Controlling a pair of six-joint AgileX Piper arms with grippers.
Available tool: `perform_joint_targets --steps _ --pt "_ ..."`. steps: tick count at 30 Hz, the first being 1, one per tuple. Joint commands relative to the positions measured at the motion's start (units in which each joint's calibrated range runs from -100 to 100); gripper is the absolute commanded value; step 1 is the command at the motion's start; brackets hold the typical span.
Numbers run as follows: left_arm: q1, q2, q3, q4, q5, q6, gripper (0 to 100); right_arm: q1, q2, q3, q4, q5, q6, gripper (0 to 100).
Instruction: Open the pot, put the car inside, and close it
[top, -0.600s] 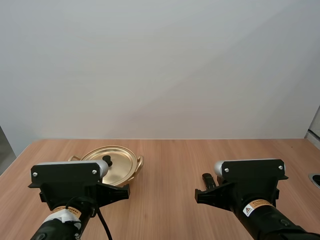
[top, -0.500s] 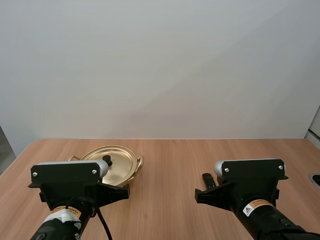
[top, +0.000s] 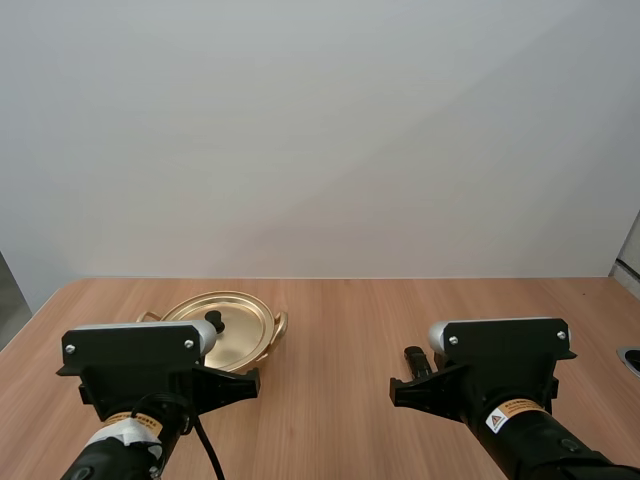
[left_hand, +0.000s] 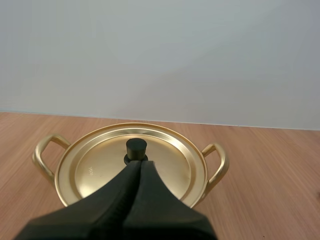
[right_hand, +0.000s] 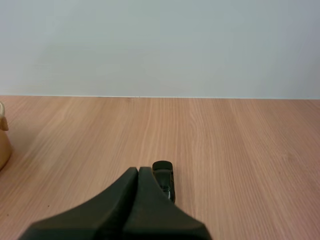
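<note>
left wrist: l gripper (left_hand: 139, 167) jaws together, knob (left_hand: 136, 147) at 12, lid (left_hand: 170, 162) on pot (left_hand: 218, 165). r gripper (right_hand: 138, 172) jaws together too, car (right_hand: 165, 176) at its 1. risk: unopened jaws would bump knob or shove car.

The left end effector (left_hand: 139, 164) has its two black fingers pressed together into one dark wedge, tips pointing straight ahead. The right end effector (right_hand: 138, 171) looks the same, its fingers lying flat against each other with nothing pinched between them. Behind each end effector, the left arm (top: 135, 365) and the right arm (top: 505, 365) reach forward side by side, well apart, their black wrist housings held square and level.
</note>
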Motion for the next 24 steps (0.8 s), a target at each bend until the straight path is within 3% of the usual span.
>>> perform_joint_targets --steps 1,18,24 --pt "-0.03 0.0 0.0 0.0 -0.1 0.0 0 0.0 0.0 0.0 0.1 0.0 0.0 0" --pt "-0.03 0.0 0.0 0.0 -0.1 0.0 0 0.0 0.0 0.0 0.1 0.0 0.0 0" --pt "-0.03 0.0 0.0 0.0 -0.1 0.0 0 0.0 0.0 0.0 6.6 0.0 0.0 0"
